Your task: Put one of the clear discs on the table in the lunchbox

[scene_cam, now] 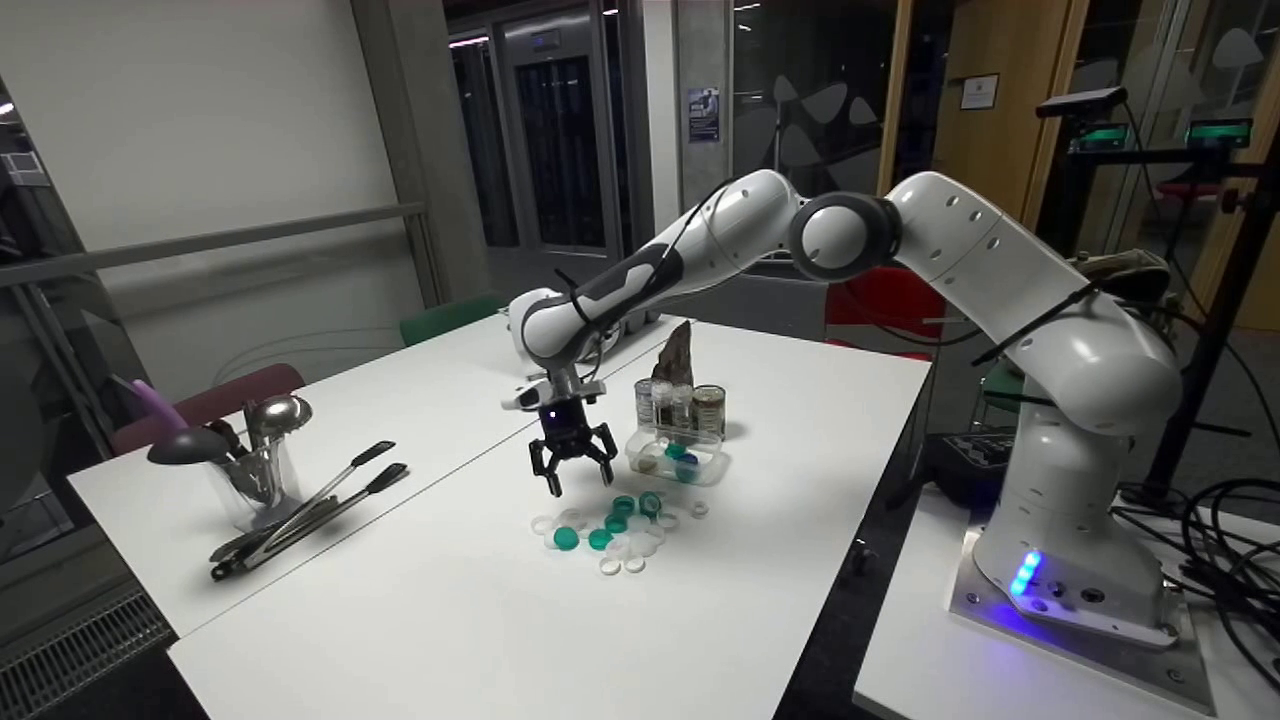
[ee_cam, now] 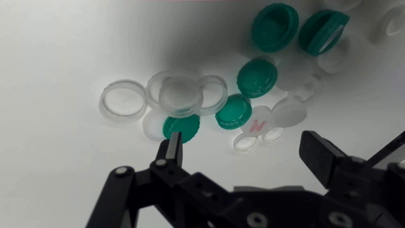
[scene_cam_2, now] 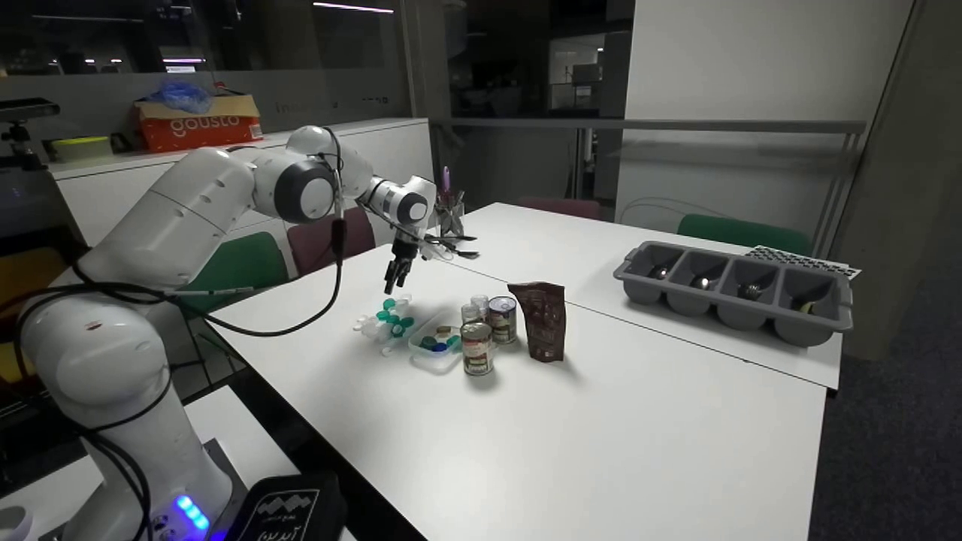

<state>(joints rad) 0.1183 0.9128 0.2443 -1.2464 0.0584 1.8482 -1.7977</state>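
Several clear discs lie loosely clustered on the white table, mixed with teal-green discs. In the wrist view one clear disc rests on top of others, and a clear ring-like disc lies at the left end. The cluster's clear discs also show in both exterior views. The lunchbox, a transparent tub, stands beside the cluster with several coloured caps inside; it is outside the wrist view. My gripper is open and empty, above the cluster's edge.
Tins, small clear jars and a brown pouch stand right behind the lunchbox. Tongs and a utensil holder are on the table. A grey compartment tray sits at the far side.
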